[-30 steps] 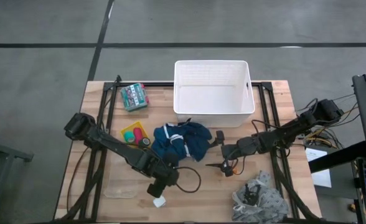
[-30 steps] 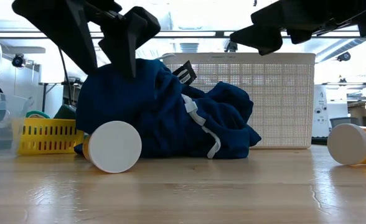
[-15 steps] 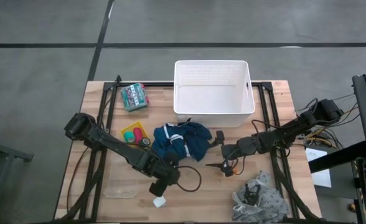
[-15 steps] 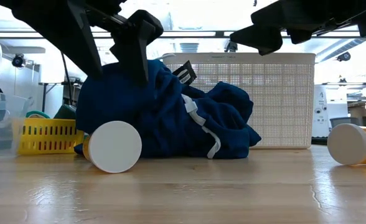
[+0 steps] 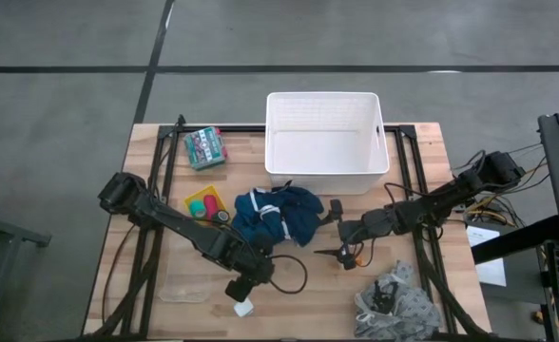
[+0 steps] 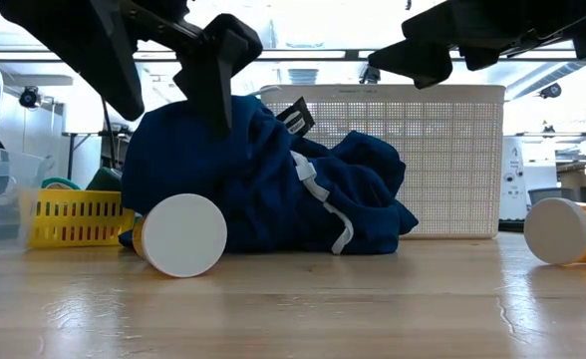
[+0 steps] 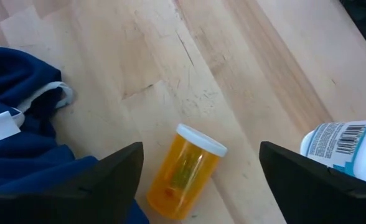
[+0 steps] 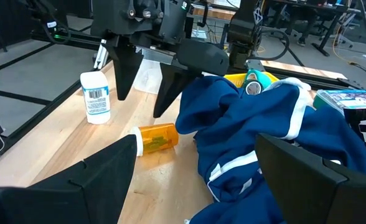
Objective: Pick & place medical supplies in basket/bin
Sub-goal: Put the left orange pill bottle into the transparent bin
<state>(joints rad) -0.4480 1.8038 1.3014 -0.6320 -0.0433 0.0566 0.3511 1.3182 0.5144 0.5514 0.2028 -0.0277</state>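
An orange pill bottle (image 7: 184, 168) with a white cap lies on its side on the wood beside the dark blue garment (image 5: 278, 215). My left gripper (image 7: 200, 147) hovers open above it, fingers on either side and clear of it (image 8: 142, 102). A second capped orange bottle (image 6: 564, 231) lies near my right gripper (image 5: 334, 230), which is open and level, just right of the garment. The garment lies heaped in front of the white slotted tub (image 5: 325, 142). The yellow tray (image 5: 206, 204) holds tape rolls. The grey-white cloth (image 5: 394, 302) lies near the front edge.
A white labelled bottle (image 7: 345, 149) stands upright close to my left gripper, toward the near edge. The clear box (image 5: 186, 285) sits front left. A flat green packet (image 5: 205, 147) lies far left. Bare wood shows between the garment and the near edge.
My left gripper has opened wider above the orange bottle. Nothing on the table has moved.
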